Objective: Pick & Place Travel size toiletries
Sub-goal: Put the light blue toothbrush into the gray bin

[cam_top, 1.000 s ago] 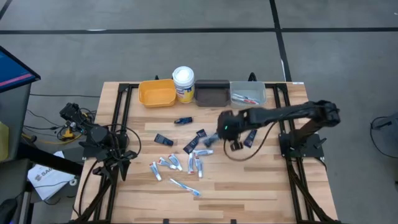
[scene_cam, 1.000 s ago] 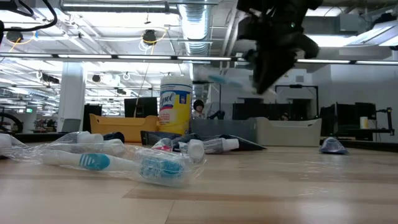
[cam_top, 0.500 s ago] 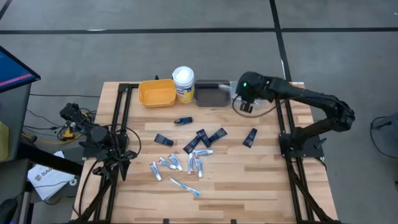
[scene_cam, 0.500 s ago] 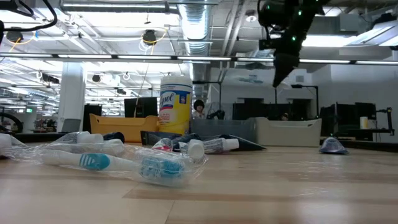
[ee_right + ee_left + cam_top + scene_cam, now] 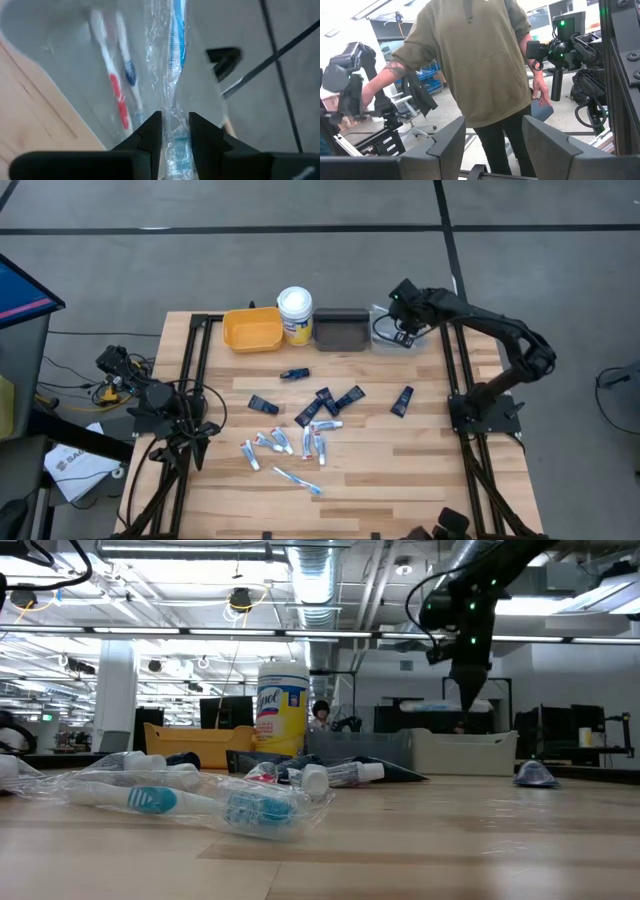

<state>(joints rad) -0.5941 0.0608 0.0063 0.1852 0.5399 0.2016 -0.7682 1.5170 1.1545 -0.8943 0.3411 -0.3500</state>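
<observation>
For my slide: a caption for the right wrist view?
Right hand holding a wrapped toothbrush above the grey bin.

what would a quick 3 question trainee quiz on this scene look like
1. True or false: the right gripper is shut on a clear-wrapped blue toothbrush.
2. Which container is the right gripper over? A) shallow yellow plastic bin B) dark rectangular bin C) pale grey bin
3. Fill in: between the yellow bin and the dark bin stands a white-lidded yellow ____.

Key
1. True: the fingers pinch the wrapper.
2. C: other toothbrushes already lie in it.
3. tub

The left gripper waits, open, at the table's left edge.
</observation>
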